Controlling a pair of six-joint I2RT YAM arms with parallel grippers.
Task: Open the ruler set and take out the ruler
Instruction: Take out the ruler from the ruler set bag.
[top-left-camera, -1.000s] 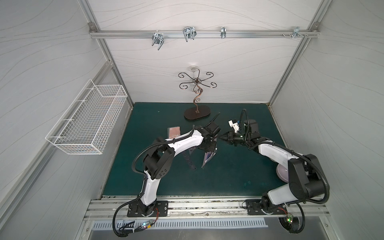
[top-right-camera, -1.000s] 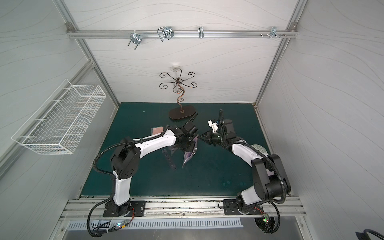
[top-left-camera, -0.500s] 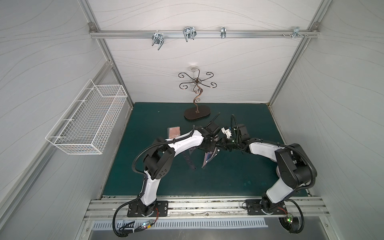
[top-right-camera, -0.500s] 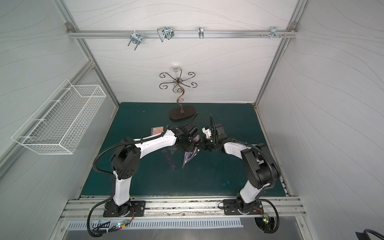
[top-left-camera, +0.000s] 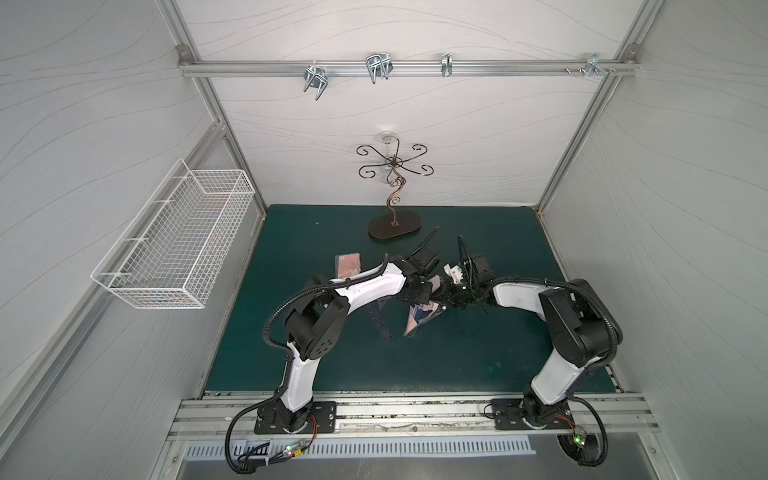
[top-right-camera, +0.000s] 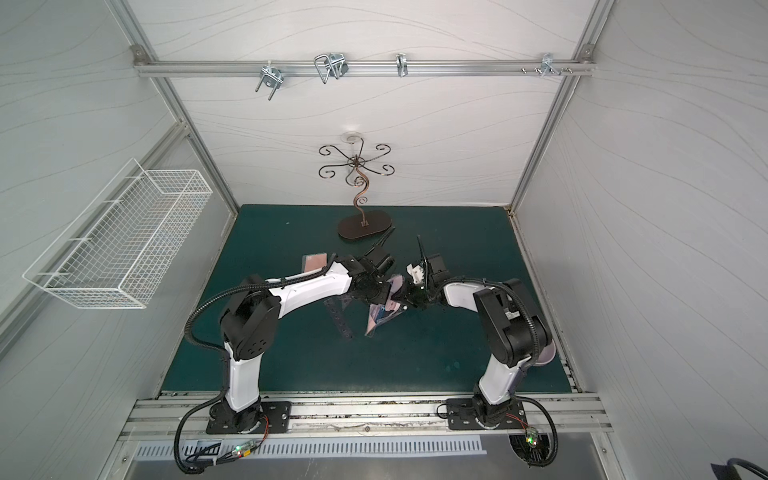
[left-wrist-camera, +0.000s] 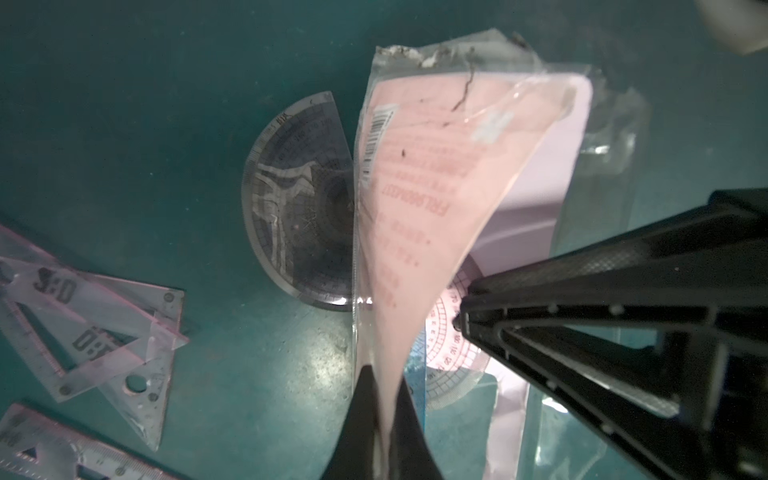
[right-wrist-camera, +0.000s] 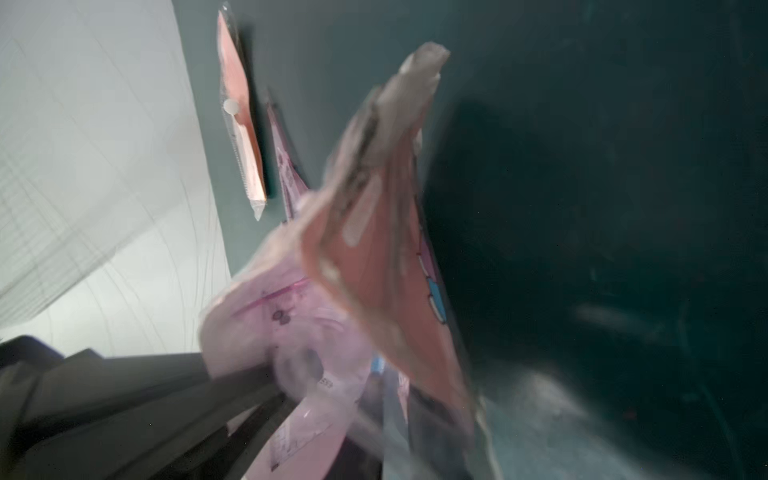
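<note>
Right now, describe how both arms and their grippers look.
The left arm and right arm have white shells, black joint housings and black ribbed cable conduit looping alongside. The left gripper and right gripper have slim black fingers.

The bag (left-wrist-camera: 415, 66) is thin clear plastic film, glossy and wrinkled, ragged at one edge. The card (left-wrist-camera: 415, 187) inside it is matt pink paper. The protractor (left-wrist-camera: 291, 208), set squares (left-wrist-camera: 104, 332) and ruler (left-wrist-camera: 62, 461) are smooth clear hard plastic. The mat (left-wrist-camera: 124, 104) is dark green, with a faint sheen under the light. The basket (top-left-camera: 166, 266) is white coated wire; the rail (top-left-camera: 498, 68) is bare metal.
</note>
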